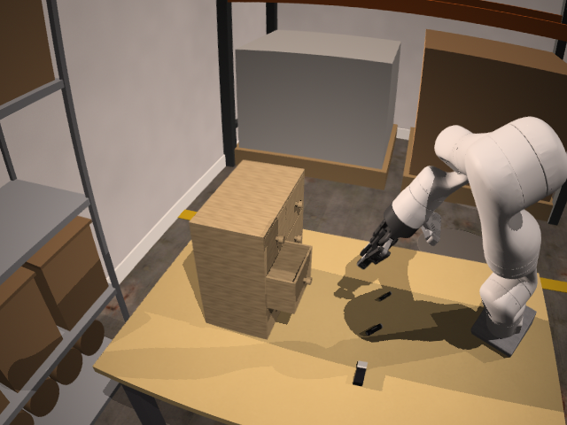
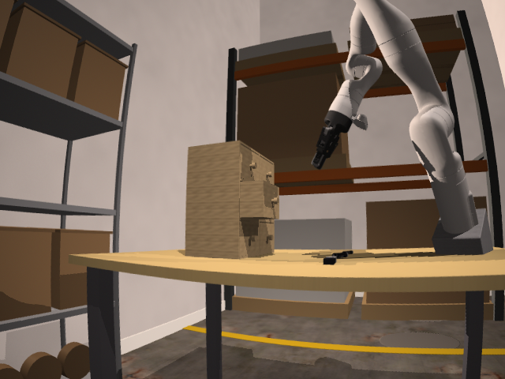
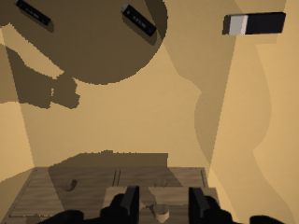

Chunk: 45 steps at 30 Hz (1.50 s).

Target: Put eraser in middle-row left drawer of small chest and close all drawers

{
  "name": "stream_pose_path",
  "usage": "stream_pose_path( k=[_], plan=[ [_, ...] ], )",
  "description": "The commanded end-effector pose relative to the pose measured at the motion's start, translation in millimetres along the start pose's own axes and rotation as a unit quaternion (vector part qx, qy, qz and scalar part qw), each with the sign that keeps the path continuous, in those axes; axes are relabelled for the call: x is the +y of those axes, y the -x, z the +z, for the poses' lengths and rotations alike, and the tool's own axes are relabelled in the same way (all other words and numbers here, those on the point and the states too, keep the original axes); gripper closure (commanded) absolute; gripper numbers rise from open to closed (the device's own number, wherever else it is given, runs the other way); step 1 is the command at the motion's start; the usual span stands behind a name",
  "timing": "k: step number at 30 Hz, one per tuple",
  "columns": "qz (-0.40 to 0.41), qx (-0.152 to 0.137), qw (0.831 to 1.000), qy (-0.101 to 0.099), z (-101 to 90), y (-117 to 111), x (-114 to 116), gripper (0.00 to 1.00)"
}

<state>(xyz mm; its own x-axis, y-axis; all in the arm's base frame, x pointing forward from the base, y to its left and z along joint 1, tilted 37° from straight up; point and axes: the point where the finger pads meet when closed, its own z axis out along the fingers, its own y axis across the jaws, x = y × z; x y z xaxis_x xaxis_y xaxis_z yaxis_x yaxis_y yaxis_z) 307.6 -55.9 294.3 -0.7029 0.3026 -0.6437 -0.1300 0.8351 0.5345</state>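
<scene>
The eraser (image 1: 360, 373) (image 2: 329, 260) (image 3: 264, 23), black with a white end, lies flat on the table. The wooden chest (image 1: 233, 274) (image 2: 211, 204) stands upright. Its left middle-row drawer (image 1: 280, 292) (image 2: 251, 200) (image 3: 182, 193) is pulled partly out and looks level; nothing shows in the visible part of its inside. The other drawers look pushed in. My gripper (image 1: 367, 261) (image 2: 317, 165) (image 3: 163, 202) is partly open and empty, in the air in front of the chest and higher than the open drawer. In the wrist view the drawer's knob shows through the finger gap, apart from the fingers.
Two small black objects lie between the chest and the arm's base: one (image 1: 373, 329) (image 3: 139, 20) nearer the eraser, the other (image 1: 383, 296) (image 3: 33, 12) farther off. The table's edge (image 1: 174, 402) (image 2: 162, 271) runs past the chest's side. Shelving stands beyond the table.
</scene>
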Motion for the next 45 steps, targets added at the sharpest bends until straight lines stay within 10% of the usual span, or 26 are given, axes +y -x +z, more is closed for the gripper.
stream_pose_path(
  k=[1,45],
  plan=[
    [-0.006,0.004,1.0,-0.003,-6.2,4,-1,0.67],
    [-0.005,0.237,0.972,-0.004,-103.1,-12,0,0.67]
  ],
)
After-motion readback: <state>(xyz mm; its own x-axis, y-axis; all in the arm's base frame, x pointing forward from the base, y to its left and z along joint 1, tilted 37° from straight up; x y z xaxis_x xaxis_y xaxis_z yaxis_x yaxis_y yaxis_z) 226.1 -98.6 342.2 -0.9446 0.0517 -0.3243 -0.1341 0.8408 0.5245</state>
